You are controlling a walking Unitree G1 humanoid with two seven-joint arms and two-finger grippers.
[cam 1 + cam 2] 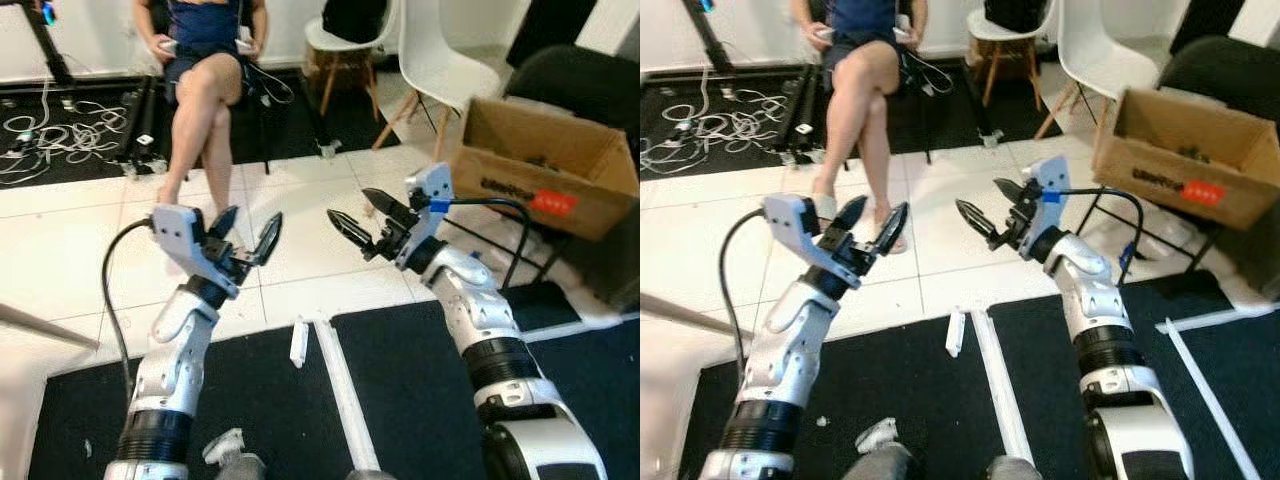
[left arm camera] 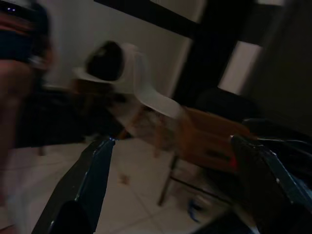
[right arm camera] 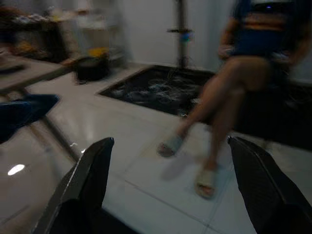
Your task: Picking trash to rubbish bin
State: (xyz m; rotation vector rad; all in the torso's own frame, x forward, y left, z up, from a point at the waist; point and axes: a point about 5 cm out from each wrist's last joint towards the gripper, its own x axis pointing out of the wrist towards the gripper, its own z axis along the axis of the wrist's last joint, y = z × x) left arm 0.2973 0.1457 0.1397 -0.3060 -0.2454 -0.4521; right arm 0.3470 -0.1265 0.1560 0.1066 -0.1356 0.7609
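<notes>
White tiles (image 1: 300, 250) and black mats (image 1: 420, 370) are lying under both spread-fingered grippers, left gripper (image 1: 247, 236) and right gripper (image 1: 360, 215), while the right wrist view is catching a table (image 3: 29, 73).

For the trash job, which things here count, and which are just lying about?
Job:
left claw, open
right claw, open
small white scrap on the dark mat, likely trash
cardboard box, possibly the bin

Lying about:
white chairs
cables
seated person

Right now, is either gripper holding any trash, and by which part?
Nothing is held. The left gripper and right gripper are both open and empty, raised above the floor.
</notes>
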